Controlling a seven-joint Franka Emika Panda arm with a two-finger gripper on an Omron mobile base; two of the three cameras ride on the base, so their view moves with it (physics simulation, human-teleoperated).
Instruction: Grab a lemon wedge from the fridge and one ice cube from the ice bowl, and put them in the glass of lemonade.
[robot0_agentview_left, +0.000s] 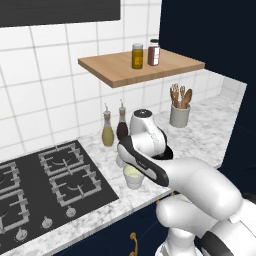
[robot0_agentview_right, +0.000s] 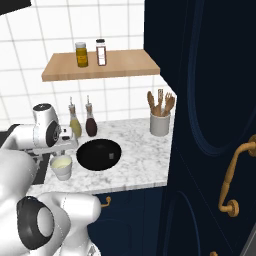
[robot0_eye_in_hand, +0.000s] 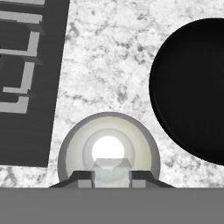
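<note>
- Marble counter (robot0_agentview_right: 142, 155): in the left base view its near stretch is hidden behind the arm.
- Hob (robot0_agentview_left: 45, 185): cut off at the left edge in the left base view; the hand view catches only its corner.
- Black bowl (robot0_agentview_right: 98, 154): whole in the right base view, just beside the glass; in the left base view the arm covers nearly all of it; cut by the right edge in the hand view.
- Glass of lemonade (robot0_eye_in_hand: 108, 151): on the counter between hob and bowl, seen from straight above in the hand view.
- Gripper (robot0_eye_in_hand: 113, 179): directly over the glass, fingers close together with a pale translucent ice cube (robot0_eye_in_hand: 112, 174) between them. Whether they still pinch it, cannot tell.
</note>
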